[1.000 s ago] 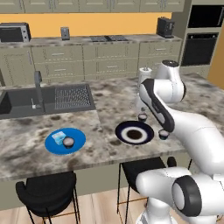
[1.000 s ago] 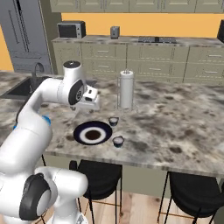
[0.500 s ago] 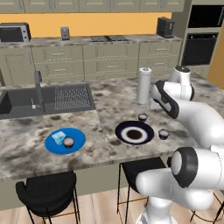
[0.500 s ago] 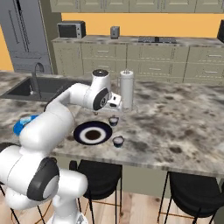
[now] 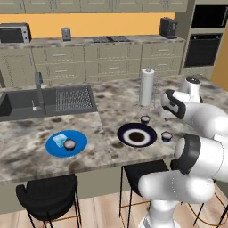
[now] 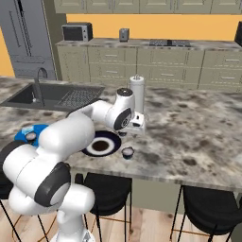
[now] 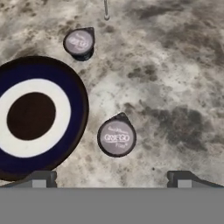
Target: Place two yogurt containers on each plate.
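Beside the navy plate: yogurt cup on counter | claw above it, spread wide, empty

Two yogurt cups beside navy plate; one on blue plate.

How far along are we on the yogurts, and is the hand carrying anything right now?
Partly done: the blue plate holds the pale blue box and a dark cup. The hand is open and empty above the counter. Left: two dark cups beside the navy plate, which holds none.
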